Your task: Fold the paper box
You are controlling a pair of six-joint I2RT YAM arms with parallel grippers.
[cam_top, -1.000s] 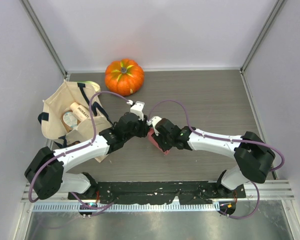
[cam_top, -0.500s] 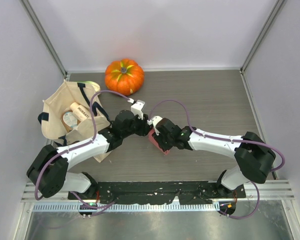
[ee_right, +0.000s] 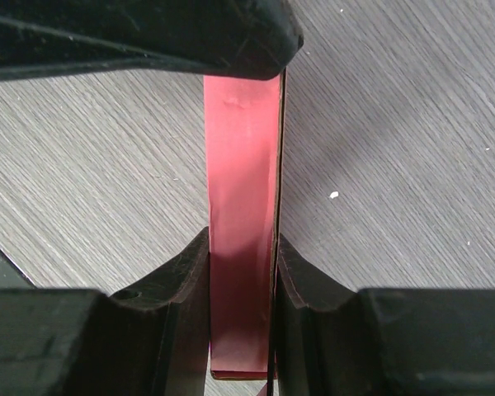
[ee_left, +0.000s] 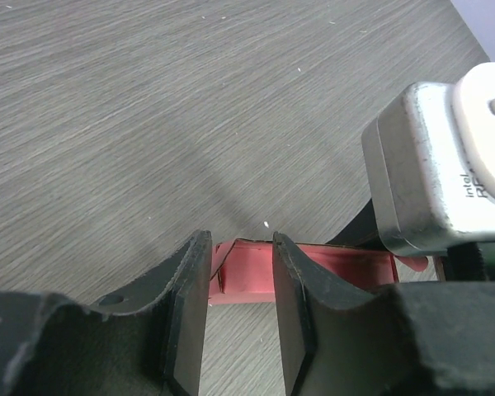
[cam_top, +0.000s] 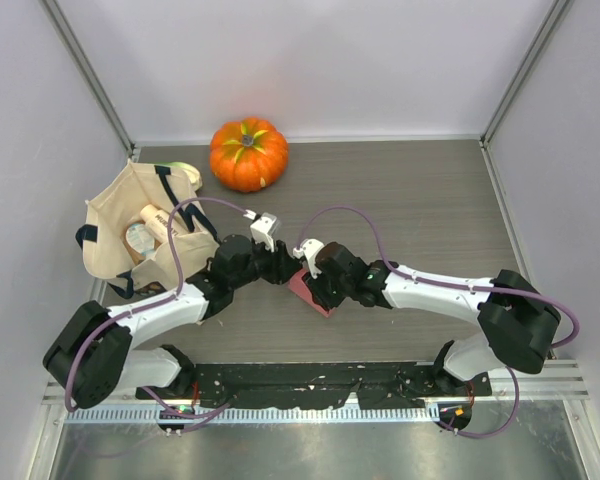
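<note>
The pink-red paper box is held above the table by my right gripper, folded into a narrow shape with raised walls. My right gripper is shut on it: in the right wrist view the fingers press both long sides of the box. My left gripper is open with a narrow gap at the box's left end. In the left wrist view the box's end wall shows just beyond the fingertips, with nothing between them. A left finger lies across the box's far end.
An orange pumpkin stands at the back of the table. A beige tote bag holding several items lies at the left. The right wrist's camera housing is close to my left gripper. Walls close in the table on three sides.
Both grippers and the box have shifted a little toward the near side. The left wrist has dropped lower and closer to the box's end.
</note>
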